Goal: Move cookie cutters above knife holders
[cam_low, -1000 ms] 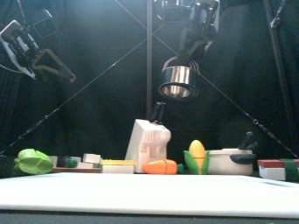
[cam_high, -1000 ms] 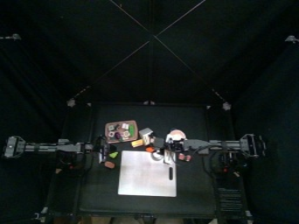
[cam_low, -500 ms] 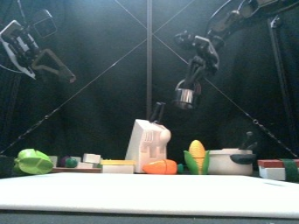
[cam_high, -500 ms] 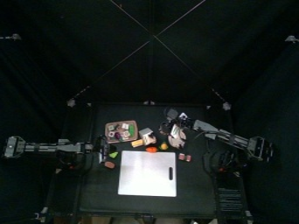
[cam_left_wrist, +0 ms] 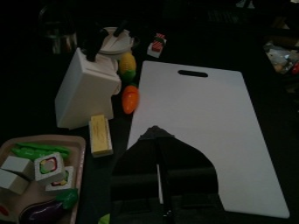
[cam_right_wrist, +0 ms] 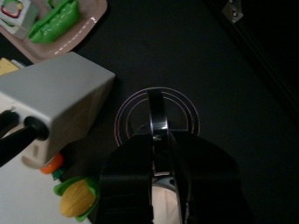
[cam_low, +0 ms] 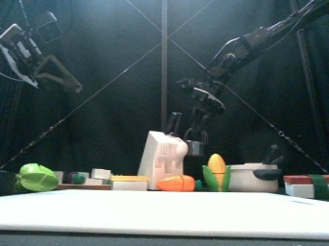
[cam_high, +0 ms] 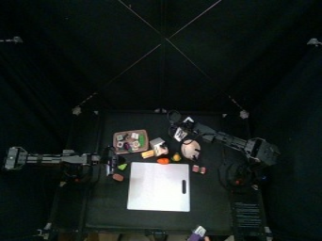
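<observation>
black table [cam_high: 104, 202]: right fingers [cam_right_wrist: 160, 133] gripping cookie cutter [cam_right_wrist: 155, 116], now lowered behind knife holder [cam_low: 162, 159].

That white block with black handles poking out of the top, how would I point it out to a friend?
Start at the white cutting board on the black table. Just past its far edge stands the white knife block, upright, beside an ear of corn. It is the tallest thing there, and has dark handles sticking out of its top.

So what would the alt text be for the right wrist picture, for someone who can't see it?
The right tool holds a round metal cookie cutter over the dark table beside the white knife holder. A corn cob and a tray of play food lie nearby.
</observation>
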Motion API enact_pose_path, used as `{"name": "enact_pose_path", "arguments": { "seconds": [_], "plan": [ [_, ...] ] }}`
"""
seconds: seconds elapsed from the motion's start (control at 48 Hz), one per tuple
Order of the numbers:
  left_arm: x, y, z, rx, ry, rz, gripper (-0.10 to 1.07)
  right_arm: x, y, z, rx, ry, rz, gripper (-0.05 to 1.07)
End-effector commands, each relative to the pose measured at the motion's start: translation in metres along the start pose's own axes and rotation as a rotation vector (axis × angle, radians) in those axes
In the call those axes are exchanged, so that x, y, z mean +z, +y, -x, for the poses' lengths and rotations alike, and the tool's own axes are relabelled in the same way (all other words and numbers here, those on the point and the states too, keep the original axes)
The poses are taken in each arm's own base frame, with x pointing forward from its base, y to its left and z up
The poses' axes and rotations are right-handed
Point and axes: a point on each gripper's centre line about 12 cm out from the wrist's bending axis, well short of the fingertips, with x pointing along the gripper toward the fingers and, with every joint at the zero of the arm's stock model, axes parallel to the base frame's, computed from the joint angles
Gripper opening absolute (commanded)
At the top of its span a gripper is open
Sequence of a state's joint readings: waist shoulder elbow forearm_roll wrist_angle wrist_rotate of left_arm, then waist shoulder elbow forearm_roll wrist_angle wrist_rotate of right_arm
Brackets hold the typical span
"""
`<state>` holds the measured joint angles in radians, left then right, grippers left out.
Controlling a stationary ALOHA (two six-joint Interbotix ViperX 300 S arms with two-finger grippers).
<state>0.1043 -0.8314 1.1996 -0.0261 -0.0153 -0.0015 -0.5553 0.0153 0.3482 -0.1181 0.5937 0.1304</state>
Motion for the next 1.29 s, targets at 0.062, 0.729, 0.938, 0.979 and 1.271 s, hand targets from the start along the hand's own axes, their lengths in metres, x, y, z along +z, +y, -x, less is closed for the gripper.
{"name": "enact_pose_path", "arguments": {
  "seconds": [0.062,0.729,0.938,0.979,1.271],
  "plan": [
    [0.005,0.001,0.0,0.003,-0.015,0.001,-0.03,0.009,-0.001,-0.004,-0.005,-0.019,0.003,0.41],
    [0.004,0.001,0.0,0.003,-0.009,0.001,-0.03,-0.01,0.006,-0.04,-0.003,0.081,0.027,0.58],
    [0.003,0.001,0.0,0.003,-0.006,0.001,-0.03,-0.012,0.007,-0.044,-0.003,0.09,0.027,0.66],
    [0.003,0.001,0.0,0.003,-0.006,0.001,-0.03,-0.012,0.007,-0.044,-0.002,0.09,0.026,0.68],
    [0.003,0.001,0.0,0.003,-0.005,0.001,-0.03,-0.009,0.007,-0.038,0.001,0.075,0.021,0.79]
  ]
}}
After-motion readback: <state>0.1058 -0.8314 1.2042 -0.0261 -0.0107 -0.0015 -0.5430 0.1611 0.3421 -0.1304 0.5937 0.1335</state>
